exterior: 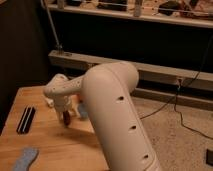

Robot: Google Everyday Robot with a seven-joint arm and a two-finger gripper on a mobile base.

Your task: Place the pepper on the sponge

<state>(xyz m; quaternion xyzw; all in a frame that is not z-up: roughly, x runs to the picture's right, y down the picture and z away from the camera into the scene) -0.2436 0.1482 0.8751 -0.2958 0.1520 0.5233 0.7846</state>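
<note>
Found gripper point(65, 115) low, right at the pepper point(67, 120), sponge point(25, 159) well apart; could not tell its opening or hold

Counted one pepper point(67, 120), one sponge point(24, 159), one black striped block point(26, 120), one blue object point(82, 111). One gripper point(65, 115) sat at 1 o'clock from the sponge.

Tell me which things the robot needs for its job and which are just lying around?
Needed: pepper, right at the gripper; sponge, far off at lower left.
Just lying about: black striped block; blue object beside the gripper.
</note>
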